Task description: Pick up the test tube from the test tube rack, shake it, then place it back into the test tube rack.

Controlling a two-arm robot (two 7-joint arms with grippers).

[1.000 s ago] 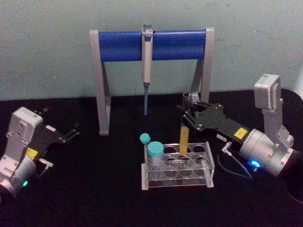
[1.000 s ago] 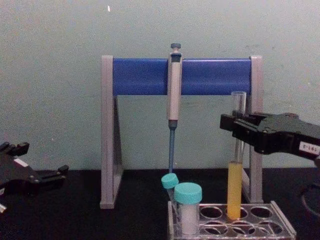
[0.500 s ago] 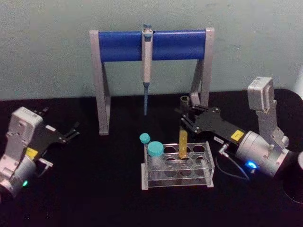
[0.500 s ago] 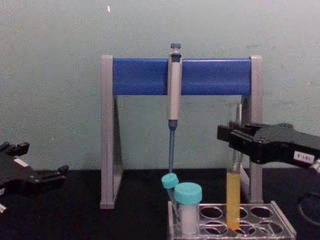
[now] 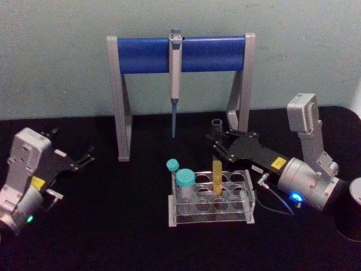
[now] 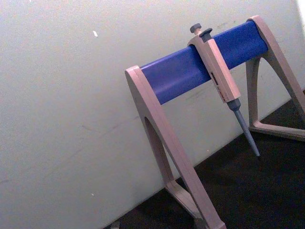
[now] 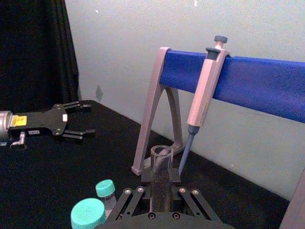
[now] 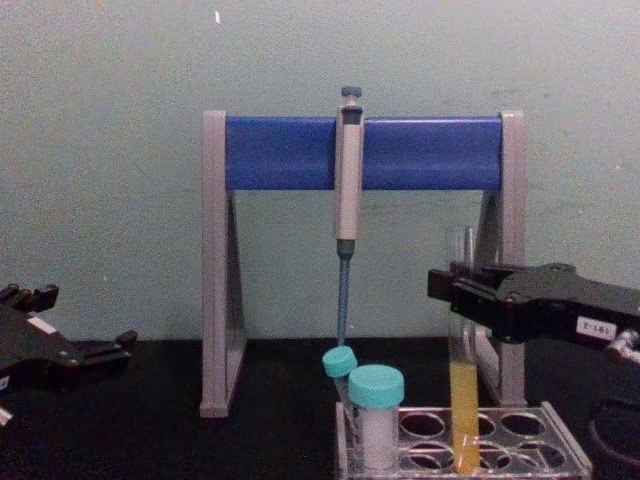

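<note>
Left gripper (image 5: 86, 156) sat parked at the left, fingers spread and empty. Centre-right, the test tube (image 8: 463, 405) had been lowered within the last second, and its yellow end was being lined up with a hole of the test tube rack (image 5: 210, 218). Right gripper (image 8: 458, 297) remained clamped on the upper glass. Judged: reinsertion still under way, release outstanding.
</note>
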